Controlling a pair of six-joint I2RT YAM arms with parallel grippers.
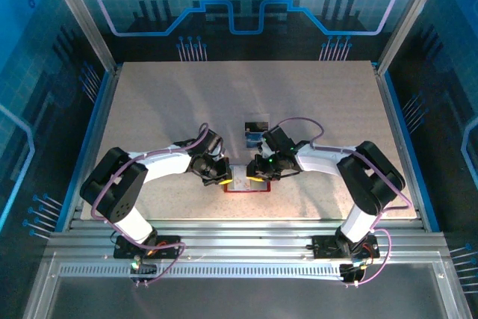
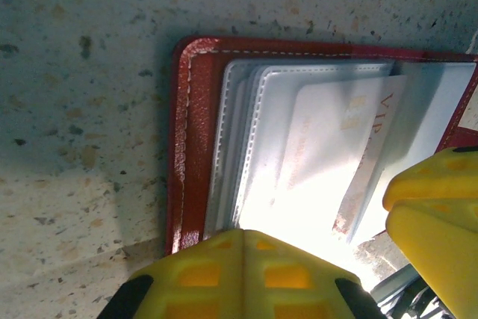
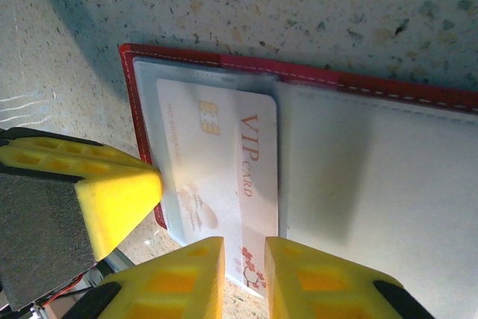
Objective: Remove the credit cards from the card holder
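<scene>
Grained red card holder (image 3: 314, 76) lies open, its pale glossy VIP card (image 3: 224, 162) partly sleeved.
The left gripper (image 2: 243, 259) is closed; right gripper (image 3: 245, 259) narrowly parted, perhaps touching card, with its tips in view.

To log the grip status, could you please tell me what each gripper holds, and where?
The left gripper is shut on nothing, over the wallet's edge. The right gripper straddles the pale card's free end; a true pinch cannot be told.

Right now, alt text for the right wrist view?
Pale VIP card sticks partly out of a clear pocket in the open red holder, on a speckled table. Right gripper, jaws narrowly apart, is over its lower corner.
</scene>
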